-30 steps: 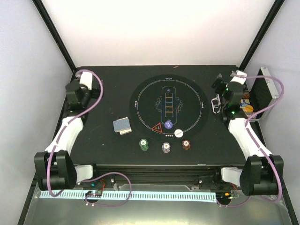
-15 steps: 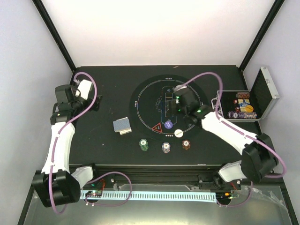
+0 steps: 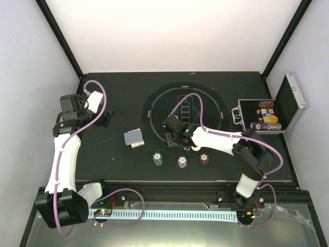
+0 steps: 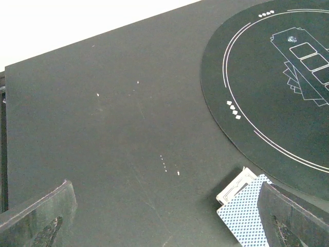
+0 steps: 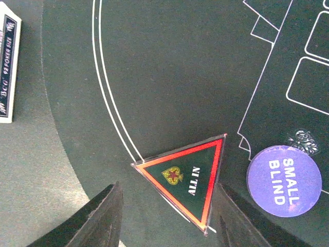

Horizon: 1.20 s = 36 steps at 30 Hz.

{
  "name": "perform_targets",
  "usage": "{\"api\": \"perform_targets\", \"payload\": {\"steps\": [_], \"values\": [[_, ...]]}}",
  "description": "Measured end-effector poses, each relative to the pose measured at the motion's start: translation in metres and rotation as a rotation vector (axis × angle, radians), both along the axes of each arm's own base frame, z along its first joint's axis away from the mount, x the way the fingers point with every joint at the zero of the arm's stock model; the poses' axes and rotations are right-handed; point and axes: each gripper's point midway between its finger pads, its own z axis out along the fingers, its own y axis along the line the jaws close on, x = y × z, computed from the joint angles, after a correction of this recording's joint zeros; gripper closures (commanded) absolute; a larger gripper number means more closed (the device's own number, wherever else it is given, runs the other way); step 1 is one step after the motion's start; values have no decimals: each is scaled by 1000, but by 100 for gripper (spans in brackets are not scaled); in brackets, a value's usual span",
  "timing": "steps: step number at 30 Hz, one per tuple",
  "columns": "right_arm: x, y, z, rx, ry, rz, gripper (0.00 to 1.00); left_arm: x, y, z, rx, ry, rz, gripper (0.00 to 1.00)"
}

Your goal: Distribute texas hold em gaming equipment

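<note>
1. Top view: your right claw (image 3: 177,140) over the mat's (image 3: 159,103) 7 o'clock rim; left claw (image 3: 105,118) at 9 o'clock, spread wide
2. Left wrist: nothing in that claw
3. Right wrist: the half-spread claw straddles the red triangle marker (image 5: 185,182), not pinching; centre it before squeezing. Its tip points 9 o'clock; equal sides, no long axis

The red triangle marker (image 5: 185,177) reads "ALL IN"; the purple round button (image 5: 284,177) reads "SMALL BLIND".
</note>
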Motion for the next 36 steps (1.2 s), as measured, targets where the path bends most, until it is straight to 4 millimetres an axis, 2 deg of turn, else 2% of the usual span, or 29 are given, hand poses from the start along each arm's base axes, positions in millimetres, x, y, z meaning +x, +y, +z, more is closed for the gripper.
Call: {"api": "perform_targets", "payload": {"steps": [5, 13, 21, 32, 36], "values": [[-4, -1, -11, -4, 33, -4, 52, -3, -3, 1, -12, 9, -13, 1], [-14, -7, -39, -45, 90, 6, 52, -7, -7, 0, -29, 22, -29, 1], [-13, -7, -40, -34, 75, 6, 52, -8, -9, 1, -37, 21, -38, 1], [-18, -19, -44, -99, 85, 22, 49, -7, -12, 6, -50, 10, -50, 1], [-20, -21, -45, -110, 89, 31, 54, -7, -13, 7, -53, 9, -52, 1]]}}
